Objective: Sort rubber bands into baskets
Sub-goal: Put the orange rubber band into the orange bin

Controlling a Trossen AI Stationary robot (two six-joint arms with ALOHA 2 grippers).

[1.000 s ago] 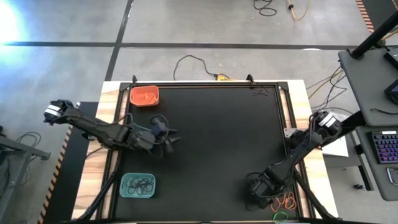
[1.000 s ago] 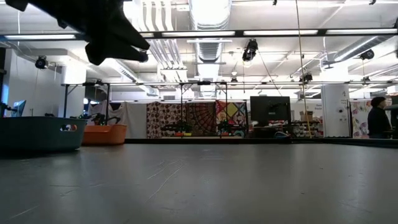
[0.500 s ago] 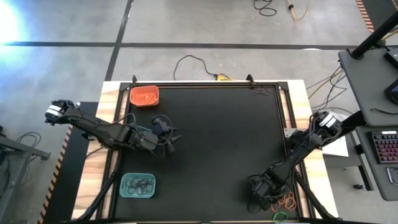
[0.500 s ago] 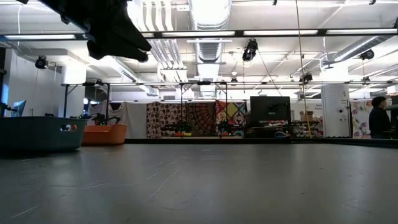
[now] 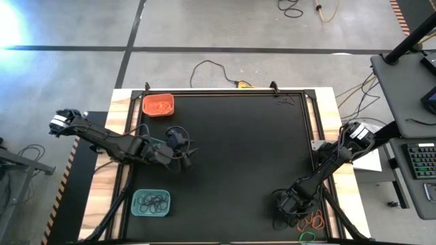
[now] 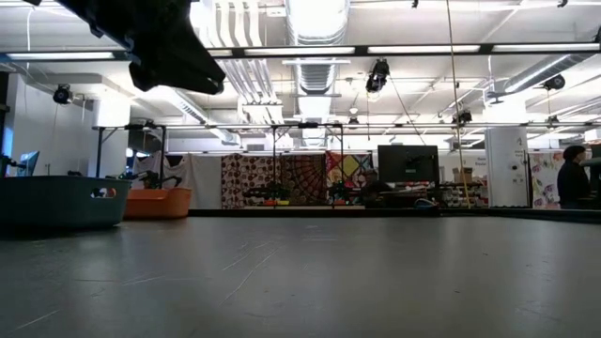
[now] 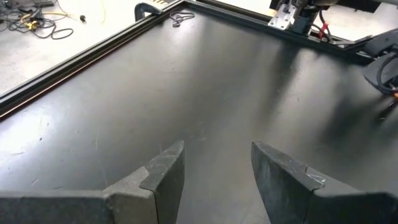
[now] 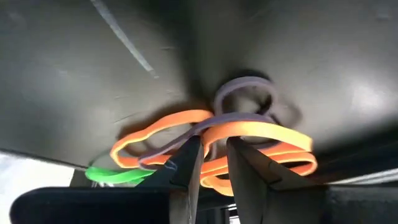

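The right gripper [image 8: 212, 163] is down on the black mat [image 5: 238, 156] at the table's near right corner, its 2 fingers [image 8: 186, 163] drawn close and pinching an orange rubber band [image 8: 261, 132] out of a tangle of orange, grey and green bands [image 8: 106, 174] lying right at its tips. The left gripper [image 7: 214, 177] hovers over the mat's left side with its fingers spread and nothing between them. Off to either side of it along that left edge sit the orange basket [image 5: 158, 105] of orange bands and a teal basket [image 5: 150, 203] of black bands.
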